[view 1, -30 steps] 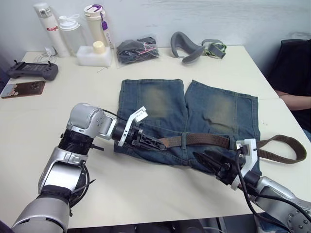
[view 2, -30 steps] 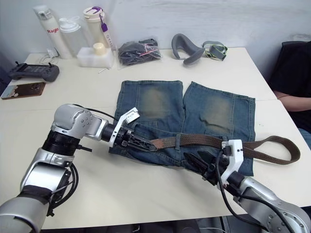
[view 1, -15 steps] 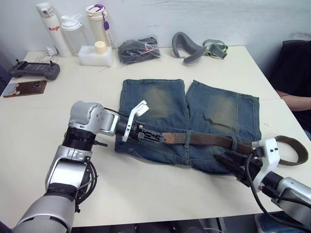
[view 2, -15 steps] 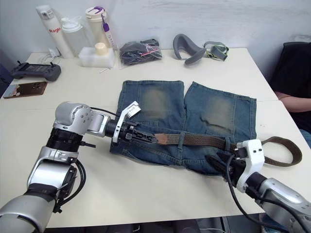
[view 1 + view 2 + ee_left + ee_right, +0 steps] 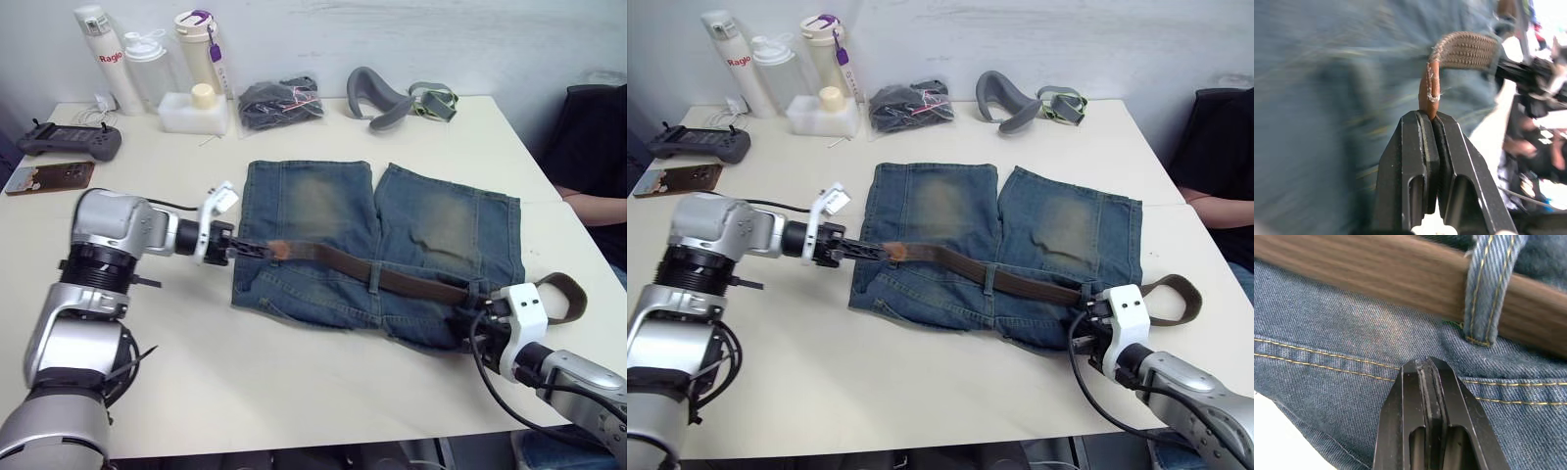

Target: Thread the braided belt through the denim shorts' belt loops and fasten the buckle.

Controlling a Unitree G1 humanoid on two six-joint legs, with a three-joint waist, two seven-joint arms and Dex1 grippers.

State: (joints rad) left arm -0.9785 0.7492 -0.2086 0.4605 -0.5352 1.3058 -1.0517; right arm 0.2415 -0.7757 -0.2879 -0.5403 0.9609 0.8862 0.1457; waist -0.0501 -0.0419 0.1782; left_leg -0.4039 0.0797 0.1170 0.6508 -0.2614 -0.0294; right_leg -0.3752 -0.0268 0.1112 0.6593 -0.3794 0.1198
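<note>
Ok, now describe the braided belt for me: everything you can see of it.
The braided belt is a dark-brown woven strap with a tan leather tip. It lies slanted across the denim shorts along the waistband, passing under a belt loop. The left gripper is shut on the tip; the far end loops off the shorts' edge beside the right gripper.

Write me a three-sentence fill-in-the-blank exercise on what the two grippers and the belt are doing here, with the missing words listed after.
1. The left gripper is shut on the tan leather ____ of the braided belt.
2. The belt passes under a belt loop sewn on the waistband of the ____ shorts.
3. The right gripper presses on the shorts with its fingers ____.

Missing words: end; denim; shut
</note>
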